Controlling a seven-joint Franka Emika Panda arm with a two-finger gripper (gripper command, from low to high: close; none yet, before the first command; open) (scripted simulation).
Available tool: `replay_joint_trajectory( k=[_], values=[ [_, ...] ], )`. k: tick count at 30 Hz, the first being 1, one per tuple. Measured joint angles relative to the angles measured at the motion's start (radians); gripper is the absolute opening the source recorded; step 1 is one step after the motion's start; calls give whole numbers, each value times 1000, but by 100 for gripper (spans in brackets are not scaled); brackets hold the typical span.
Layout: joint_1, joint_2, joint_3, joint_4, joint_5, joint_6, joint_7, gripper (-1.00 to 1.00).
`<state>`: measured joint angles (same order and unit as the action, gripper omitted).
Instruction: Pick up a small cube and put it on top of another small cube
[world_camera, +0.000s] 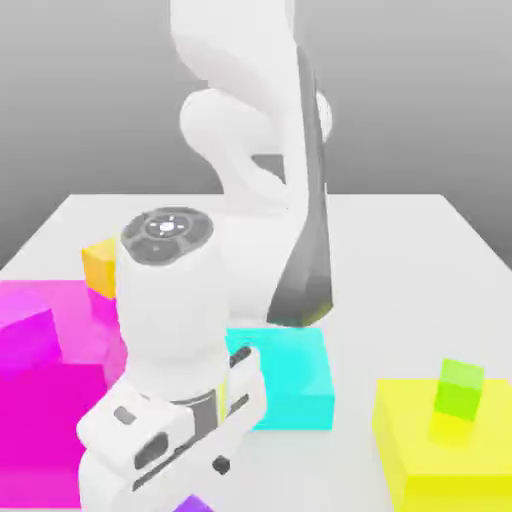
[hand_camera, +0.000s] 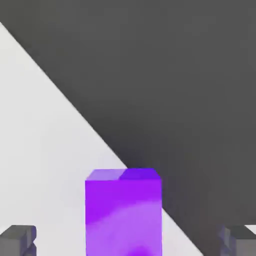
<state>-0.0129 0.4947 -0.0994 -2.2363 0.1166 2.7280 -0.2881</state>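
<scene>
**Open end effector set over the purple cube, no grip yet**

The end effector (hand_camera: 125, 240) stands with its fingers (hand_camera: 19, 239) wide apart, one on each side of the small purple cube (hand_camera: 123, 215), and neither touches it. The cube sits upright on the white desk (hand_camera: 45, 150), right at the desk's edge, squarely between the two fingertips and just ahead of the hand. In the exterior view only a sliver of the cube (world_camera: 197, 505) peeks out beneath the lowered hand.

As a handling matter, the cube looks like a rigid, plain-sided block, very likely light and not fragile. Its faces appear smooth, so it could slip if pinched near a corner or an upper rim. The sound place to take hold is on the two opposite vertical faces that look toward the fingers, about mid-height, with the pads flat against them. Because the cube stands so near the desk edge, a lopsided close could nudge it off; closing evenly from both sides should keep it centred.
</scene>
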Motion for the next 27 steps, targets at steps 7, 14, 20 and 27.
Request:
replay_joint_trajectory(
  k=[7,14,20,27],
  values=[
    [-9,49,11,11,8,35,-7,-100],
    [14,-128,-1,-31,-3,-100,25,-100],
    [21,-337,-64,-90,-41,-247,236,-100],
    [-61,-593,-94,-161,-132,-425,533,-100]
  ],
)
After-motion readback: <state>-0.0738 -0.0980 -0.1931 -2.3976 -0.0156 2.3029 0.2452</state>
